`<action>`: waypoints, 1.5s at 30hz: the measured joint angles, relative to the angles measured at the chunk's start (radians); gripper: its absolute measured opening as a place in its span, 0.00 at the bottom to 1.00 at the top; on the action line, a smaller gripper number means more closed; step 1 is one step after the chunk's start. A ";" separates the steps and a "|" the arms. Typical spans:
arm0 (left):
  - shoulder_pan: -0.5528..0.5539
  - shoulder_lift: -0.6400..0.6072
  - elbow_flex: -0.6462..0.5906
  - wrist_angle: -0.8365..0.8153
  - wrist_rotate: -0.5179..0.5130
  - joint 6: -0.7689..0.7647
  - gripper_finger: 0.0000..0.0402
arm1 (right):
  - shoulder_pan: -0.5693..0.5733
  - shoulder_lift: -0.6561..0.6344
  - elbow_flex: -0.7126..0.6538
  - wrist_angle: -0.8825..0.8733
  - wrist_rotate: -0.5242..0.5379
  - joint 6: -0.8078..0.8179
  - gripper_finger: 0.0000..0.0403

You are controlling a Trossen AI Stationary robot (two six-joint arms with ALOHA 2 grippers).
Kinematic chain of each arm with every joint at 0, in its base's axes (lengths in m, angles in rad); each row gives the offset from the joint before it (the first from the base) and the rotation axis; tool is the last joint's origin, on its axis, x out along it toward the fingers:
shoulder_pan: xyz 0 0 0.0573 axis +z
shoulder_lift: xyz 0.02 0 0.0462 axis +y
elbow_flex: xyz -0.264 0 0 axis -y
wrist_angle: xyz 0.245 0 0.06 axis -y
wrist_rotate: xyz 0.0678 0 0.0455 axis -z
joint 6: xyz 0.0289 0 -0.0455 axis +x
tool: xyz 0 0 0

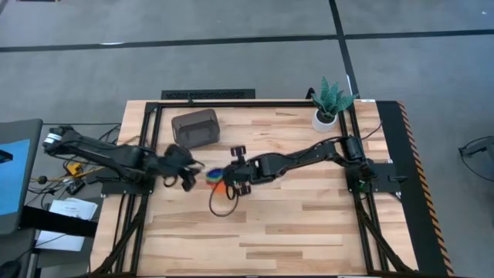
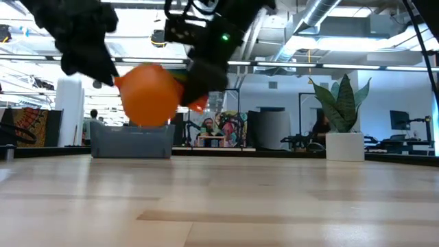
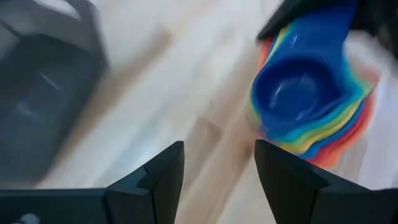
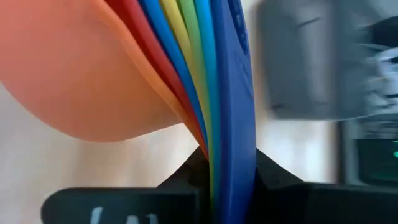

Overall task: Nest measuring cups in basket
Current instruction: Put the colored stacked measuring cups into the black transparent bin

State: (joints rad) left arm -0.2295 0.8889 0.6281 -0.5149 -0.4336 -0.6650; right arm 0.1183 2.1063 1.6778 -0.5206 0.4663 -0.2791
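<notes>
The measuring cups are nested in one stack (image 1: 214,177), the orange one outermost (image 2: 147,95) and a dark blue one innermost (image 3: 298,93). My right gripper (image 1: 231,182) is shut on the stack and holds it above the table's middle. My left gripper (image 3: 219,174) is open and empty, just left of the stack (image 1: 189,174), with its fingers on neither side of it. The dark grey basket (image 1: 195,128) stands on the table toward the far left, and also shows in the low view (image 2: 132,140). My right gripper pinches the stacked flat handles (image 4: 227,124) of the nested cups between its two fingers, which come slanting down from the table's right. All the layered handles lie together in the hold. The stack is lifted clear of the table, its bowls (image 4: 93,68) out beyond the fingertips.
A white pot with a green plant (image 1: 330,104) stands at the far right corner. A dark cable loop (image 1: 220,205) hangs near the right gripper. Bare wooden table (image 1: 309,232) lies toward the near edge.
</notes>
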 joint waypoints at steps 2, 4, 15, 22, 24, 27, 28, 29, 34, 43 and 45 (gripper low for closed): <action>0.003 -0.085 0.000 -0.012 -0.060 -0.033 0.46 | -0.026 0.000 0.035 0.015 0.033 -0.043 0.14; 0.003 -0.157 0.000 -0.024 -0.127 -0.053 0.46 | -0.058 -0.001 0.055 0.057 0.060 -0.100 0.14; 0.002 -0.274 0.000 -0.035 -0.342 -0.131 0.25 | -0.233 0.075 0.109 0.443 0.127 -0.650 0.14; 0.002 -0.282 0.000 -0.040 -0.356 -0.146 0.14 | -0.282 0.233 0.305 0.445 0.144 -0.674 0.14; 0.004 -0.294 0.013 -0.075 -0.388 -0.103 0.12 | -0.297 0.271 0.361 0.444 0.149 -0.675 0.14; 0.028 -0.297 0.054 -0.123 -0.419 -0.027 0.09 | -0.315 0.324 0.421 0.431 0.148 -0.672 0.14; 0.040 -0.297 0.066 -0.147 -0.426 0.004 0.08 | -0.319 0.345 0.439 0.443 0.140 -0.672 0.14; 0.054 -0.296 0.079 -0.168 -0.439 0.029 0.07 | -0.320 0.362 0.458 0.444 0.139 -0.673 0.14; 0.135 -0.297 0.113 -0.186 -0.469 0.115 0.02 | -0.324 0.440 0.521 0.455 0.171 -0.718 0.14; 0.230 -0.296 0.132 -0.193 -0.413 0.200 0.00 | -0.261 0.455 0.536 0.460 0.285 -0.701 0.14; 0.246 -0.296 0.132 -0.194 -0.408 0.202 0.00 | -0.251 0.455 0.536 0.444 0.328 -0.658 0.14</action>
State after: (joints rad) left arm 0.0165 0.5926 0.7597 -0.7086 -0.8417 -0.4633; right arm -0.1331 2.5618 2.2139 -0.0767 0.7942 -0.9367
